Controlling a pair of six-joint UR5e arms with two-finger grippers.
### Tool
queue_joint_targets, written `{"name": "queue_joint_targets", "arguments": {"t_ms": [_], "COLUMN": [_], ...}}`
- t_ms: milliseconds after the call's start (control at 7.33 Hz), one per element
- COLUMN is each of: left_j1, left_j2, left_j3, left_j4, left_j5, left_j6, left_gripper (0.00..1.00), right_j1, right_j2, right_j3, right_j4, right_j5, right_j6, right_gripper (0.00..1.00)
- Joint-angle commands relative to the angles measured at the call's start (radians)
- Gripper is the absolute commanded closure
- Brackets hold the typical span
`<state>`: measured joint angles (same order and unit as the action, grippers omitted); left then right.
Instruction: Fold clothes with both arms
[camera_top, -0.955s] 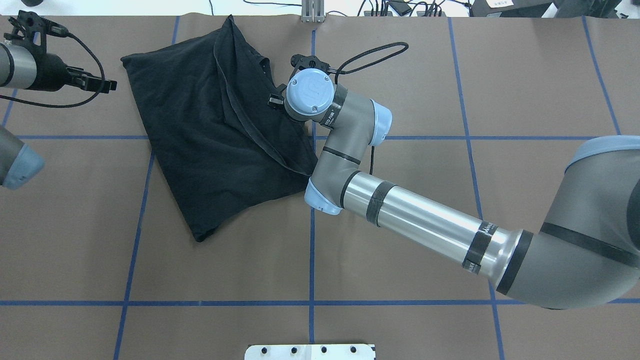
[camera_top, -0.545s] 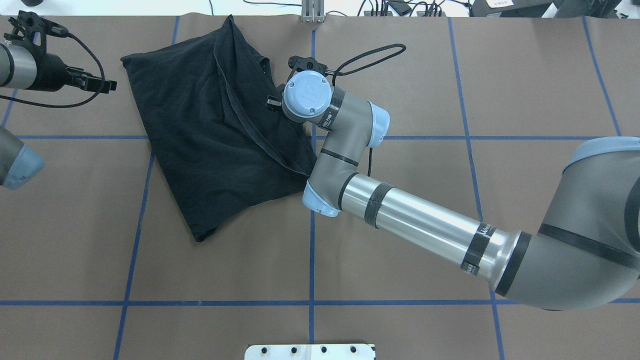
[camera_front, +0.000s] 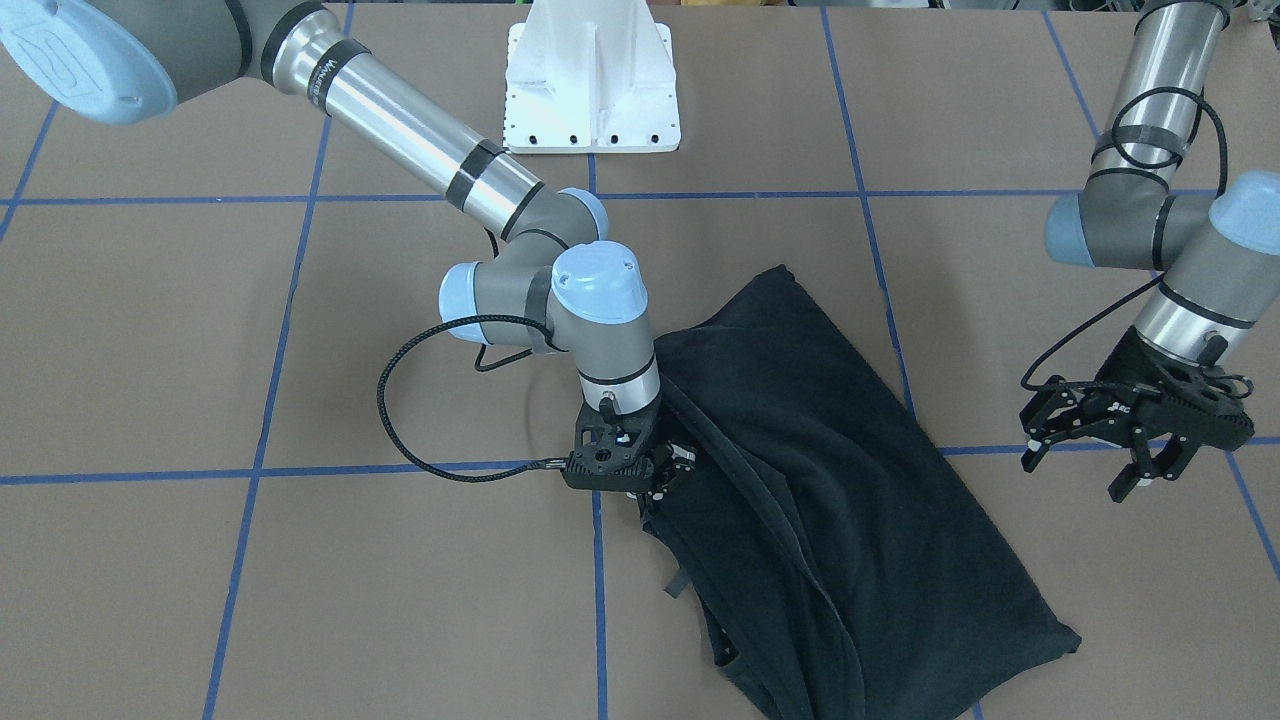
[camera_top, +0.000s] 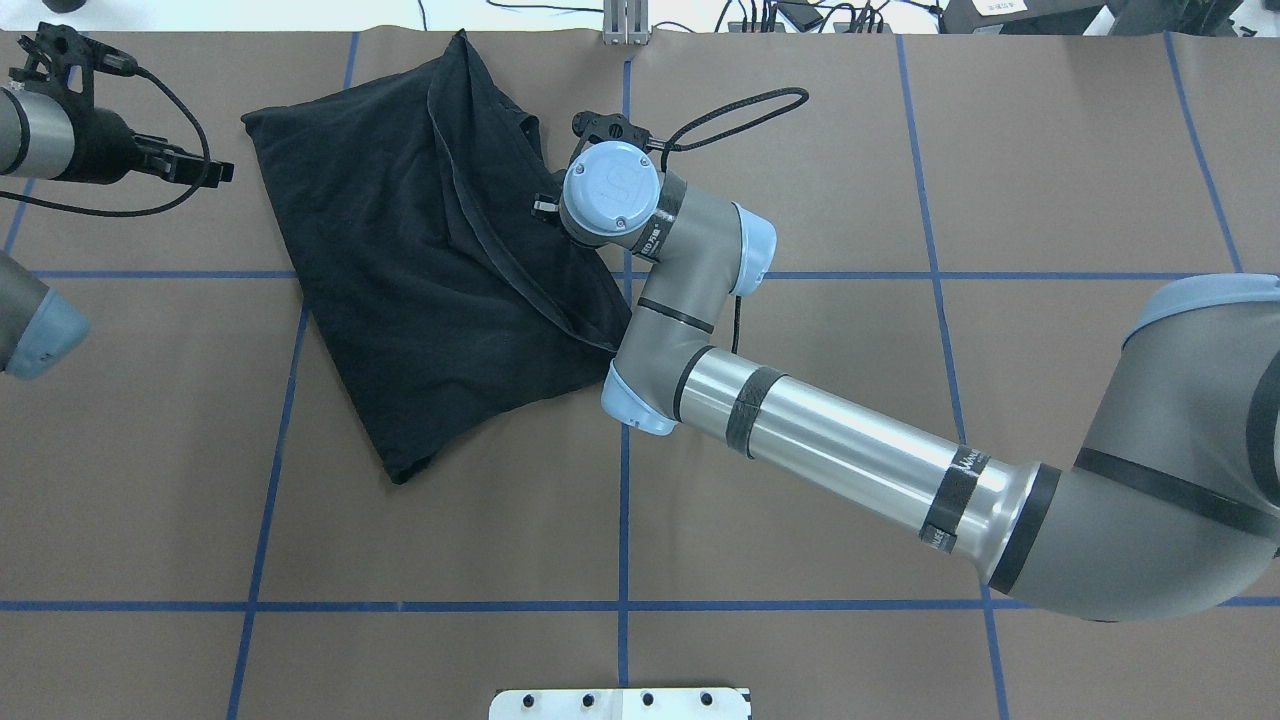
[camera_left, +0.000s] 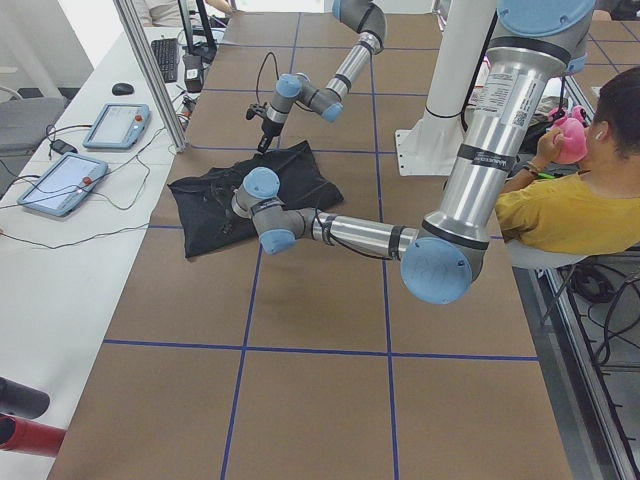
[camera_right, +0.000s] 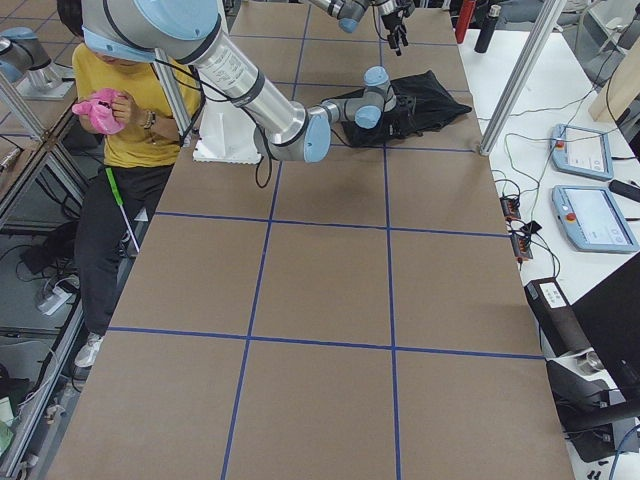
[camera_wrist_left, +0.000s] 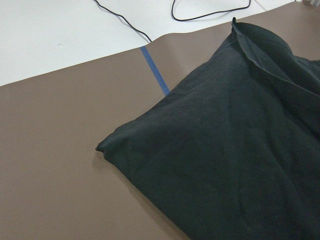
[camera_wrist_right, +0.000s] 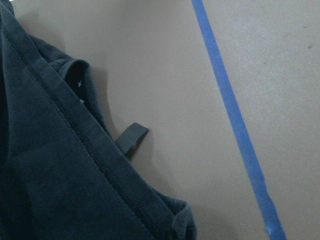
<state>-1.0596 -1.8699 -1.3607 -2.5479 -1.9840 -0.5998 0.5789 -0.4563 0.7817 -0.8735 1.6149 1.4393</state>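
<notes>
2 grippers: left gripper (camera_front: 1078, 472) spread beside T-shirt (camera_front: 850, 480); right gripper (camera_front: 660, 478) at its edge, closure unclear behind wrist (camera_top: 610, 190); white base (camera_front: 590, 80) beyond.

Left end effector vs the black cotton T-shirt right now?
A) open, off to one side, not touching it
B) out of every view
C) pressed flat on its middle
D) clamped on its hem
A: the front-facing view shows the left end effector with its fingers spread and nothing between them, set apart from the edge of the black cotton T-shirt.
</notes>
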Motion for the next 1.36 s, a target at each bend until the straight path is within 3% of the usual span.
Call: {"name": "queue_joint_targets", "arguments": {"t_ms": [0,273,818,1227], "left_j1": [0.001,0.003,0.003,0.003], "left_j2": [0.0,0.0,-0.002,-0.002], "left_j3": [0.0,0.0,-0.004,-0.009], "left_j4": [0.0,0.0,-0.002,-0.002], "left_j5": [0.001,0.001,0.002,0.001], "left_j6": [0.0,-0.002,-0.026,-0.035], "left_gripper": [0.0,0.0,0.0,0.0], "right_j1": [-0.004,-0.002,-0.048,-0.134], "right_j2": [-0.002,-0.074,-0.475,-0.626], "right_j3": [0.045,0.152,0.676,0.844], "right_j4": [-0.008,-0.016,-0.128,-0.136], "right_j5": [0.02,0.04,0.013,-0.067], "right_j6": [0.0,0.001,0.001,0.007], "right_gripper": [1.0,1.0,1.0,1.0]}}
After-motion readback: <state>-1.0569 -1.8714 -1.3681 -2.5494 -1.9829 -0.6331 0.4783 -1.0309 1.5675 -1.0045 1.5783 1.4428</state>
